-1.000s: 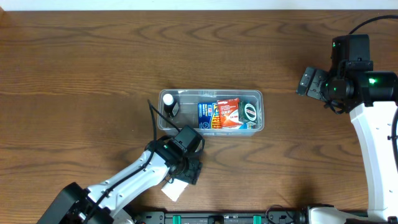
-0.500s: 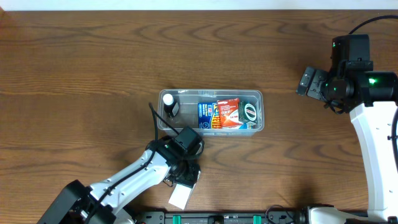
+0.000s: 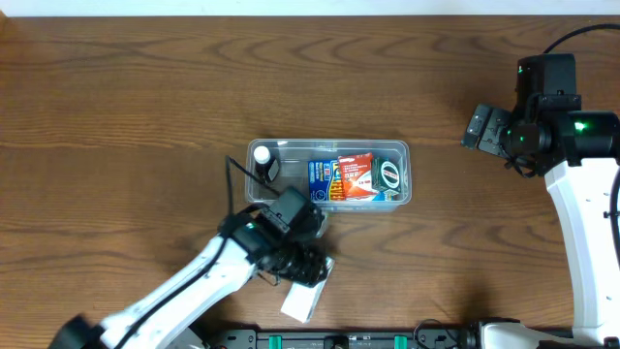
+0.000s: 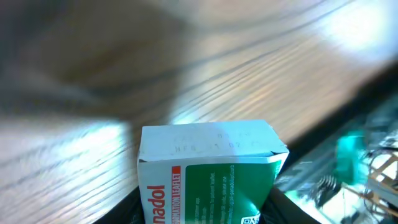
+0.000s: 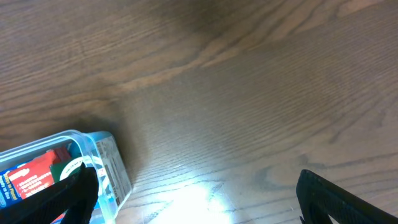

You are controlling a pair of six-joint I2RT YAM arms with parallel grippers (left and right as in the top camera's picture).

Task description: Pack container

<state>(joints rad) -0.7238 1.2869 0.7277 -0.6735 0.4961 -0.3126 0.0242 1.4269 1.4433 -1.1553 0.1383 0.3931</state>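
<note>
Beside the container [image 3: 291,143], left gripper [image 3: 312,281] around box [image 3: 300,304]

**Table [image 3: 145,116]: one container [image 3: 291,163] on it**

From overhead I see brown wood-grain boards across the whole view. The container sits flat on them near the centre, its long side running 9 to 3 o'clock. On my right wrist camera its corner shows at 8 o'clock.
</note>
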